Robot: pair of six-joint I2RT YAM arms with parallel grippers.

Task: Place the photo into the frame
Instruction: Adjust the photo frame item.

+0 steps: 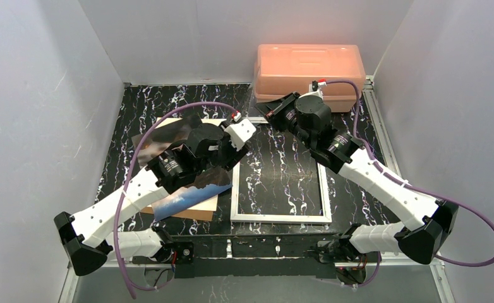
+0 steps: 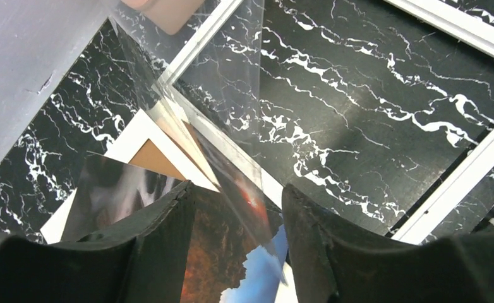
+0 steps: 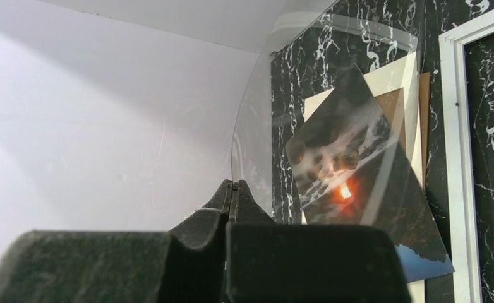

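Note:
The photo (image 1: 191, 192), dark clouds with an orange glow and a blue bottom, lies on the brown board (image 1: 197, 211) at the left. It shows in the left wrist view (image 2: 225, 252) and the right wrist view (image 3: 358, 189). The white frame (image 1: 280, 219) lies flat and empty beside it (image 2: 459, 183). My right gripper (image 1: 266, 113) is shut on the edge of a clear pane (image 3: 257, 126), held up off the table. My left gripper (image 2: 235, 189) hovers over the photo, fingers apart, with the pane's lower corner (image 2: 232, 82) reaching down between them.
A pink plastic box (image 1: 307, 66) stands at the back right against the wall. A white mat (image 2: 131, 136) lies on the brown board under the photo. White walls close in the table on three sides.

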